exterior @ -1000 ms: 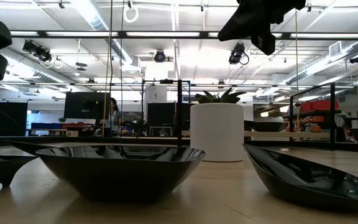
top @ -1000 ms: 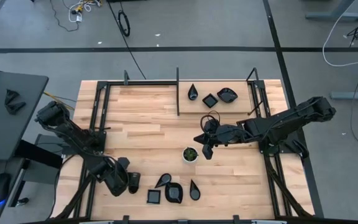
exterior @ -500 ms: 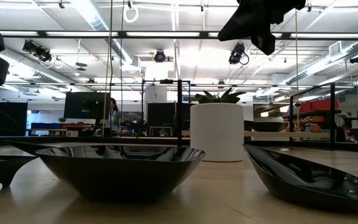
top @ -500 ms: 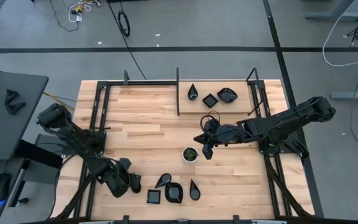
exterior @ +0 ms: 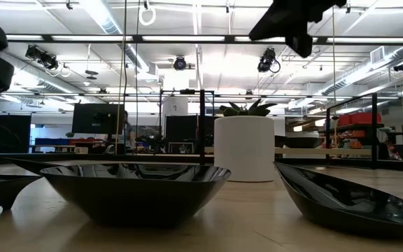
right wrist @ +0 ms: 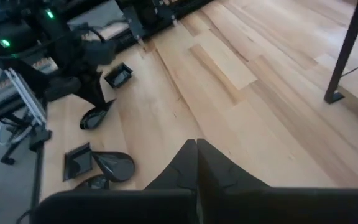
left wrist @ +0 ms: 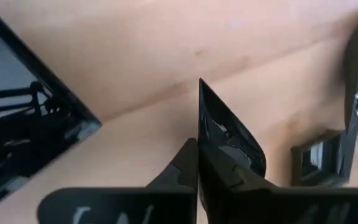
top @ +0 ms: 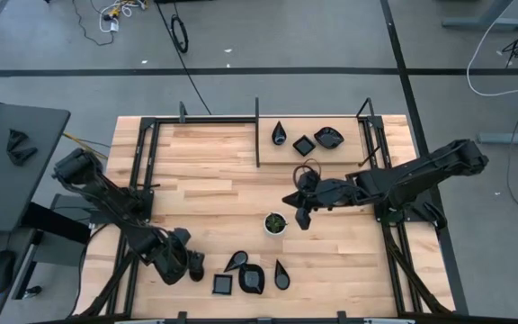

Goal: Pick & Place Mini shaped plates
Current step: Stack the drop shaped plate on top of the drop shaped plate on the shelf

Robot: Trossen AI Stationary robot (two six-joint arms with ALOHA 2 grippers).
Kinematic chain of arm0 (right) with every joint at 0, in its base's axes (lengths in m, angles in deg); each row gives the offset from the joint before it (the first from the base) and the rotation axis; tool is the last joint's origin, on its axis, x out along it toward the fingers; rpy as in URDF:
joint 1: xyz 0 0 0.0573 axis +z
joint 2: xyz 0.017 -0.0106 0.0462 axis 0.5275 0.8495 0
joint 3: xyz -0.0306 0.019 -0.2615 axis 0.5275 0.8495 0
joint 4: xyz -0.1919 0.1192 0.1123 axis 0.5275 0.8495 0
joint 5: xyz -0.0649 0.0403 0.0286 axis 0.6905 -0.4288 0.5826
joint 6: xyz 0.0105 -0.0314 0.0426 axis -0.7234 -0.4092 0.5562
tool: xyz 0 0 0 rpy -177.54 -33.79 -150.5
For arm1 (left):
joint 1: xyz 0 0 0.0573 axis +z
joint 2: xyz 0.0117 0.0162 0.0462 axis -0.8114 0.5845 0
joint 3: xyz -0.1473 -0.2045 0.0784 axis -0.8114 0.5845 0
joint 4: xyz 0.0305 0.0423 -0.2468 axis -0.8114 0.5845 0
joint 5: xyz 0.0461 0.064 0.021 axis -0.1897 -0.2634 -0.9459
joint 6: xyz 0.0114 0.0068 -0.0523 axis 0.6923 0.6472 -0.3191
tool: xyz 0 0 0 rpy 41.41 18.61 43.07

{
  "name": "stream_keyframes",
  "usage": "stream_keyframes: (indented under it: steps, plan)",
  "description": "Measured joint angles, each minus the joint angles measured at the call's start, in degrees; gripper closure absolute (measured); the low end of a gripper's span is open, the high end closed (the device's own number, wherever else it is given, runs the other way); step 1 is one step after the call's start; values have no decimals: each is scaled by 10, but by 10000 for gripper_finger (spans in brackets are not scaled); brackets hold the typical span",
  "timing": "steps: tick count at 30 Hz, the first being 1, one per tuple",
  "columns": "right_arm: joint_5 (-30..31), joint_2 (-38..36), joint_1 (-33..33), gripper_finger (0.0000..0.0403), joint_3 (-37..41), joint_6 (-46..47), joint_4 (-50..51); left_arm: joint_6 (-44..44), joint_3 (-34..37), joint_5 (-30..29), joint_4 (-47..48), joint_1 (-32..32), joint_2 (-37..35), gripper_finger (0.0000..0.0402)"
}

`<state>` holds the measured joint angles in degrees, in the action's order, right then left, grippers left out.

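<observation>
Near the bottom edge of the high view, the left claw (top: 196,266) sits low over the wooden counter (top: 205,193), at the lower left of the frame, its fingers pressed together. The left wrist view shows the closed fingertips (left wrist: 194,163) meeting at the edge of a teardrop plate (left wrist: 225,134); whether they pinch its rim cannot be told. Just right of that claw lies a cluster of glossy black mini shaped plates: the teardrop plate (top: 236,261), a square plate (top: 222,284), a rounded leaf plate (top: 252,280) and a second teardrop plate (top: 281,274).

Toward the centre of the frame stands a small white cup (top: 275,222) with green inside. Just to its right, the right claw (top: 302,219) hangs above the counter, closed and holding nothing.

Farther up, in the upper middle of the frame beside a black upright post (top: 257,133), three more dishes sit in a row: a far teardrop plate (top: 279,135), a far square plate (top: 304,144) and a far leaf plate (top: 328,138).
</observation>
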<state>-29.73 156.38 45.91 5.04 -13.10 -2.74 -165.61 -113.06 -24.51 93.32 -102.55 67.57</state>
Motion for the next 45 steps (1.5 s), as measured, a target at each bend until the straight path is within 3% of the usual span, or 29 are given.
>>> stream_keyframes:
  steps: [5, 9, 18, 24, 29, 37, 45]
  plan:
    - [31, -62, -9, 399, 0, 5, 50, 42, -25, 13, 15, 19, -37, 397]
    - [77, -127, -33, 399, 0, 6, 107, 118, -73, 16, 62, 75, -72, 398]
    - [98, -185, -92, 399, 0, 1, 261, 483, -259, 36, 110, 345, -60, 400]
    - [100, -184, -112, 399, 30, 3, 342, 708, -413, 100, 87, 534, 36, 400]
    - [98, -195, -126, 399, 88, 41, 340, 838, -567, 160, 87, 631, 168, 400]
    - [89, -209, -136, 399, 103, 11, 329, 903, -745, 148, 97, 704, 339, 399]
    - [79, -210, -194, 399, 103, -38, 305, 913, -768, 121, 125, 731, 387, 398]
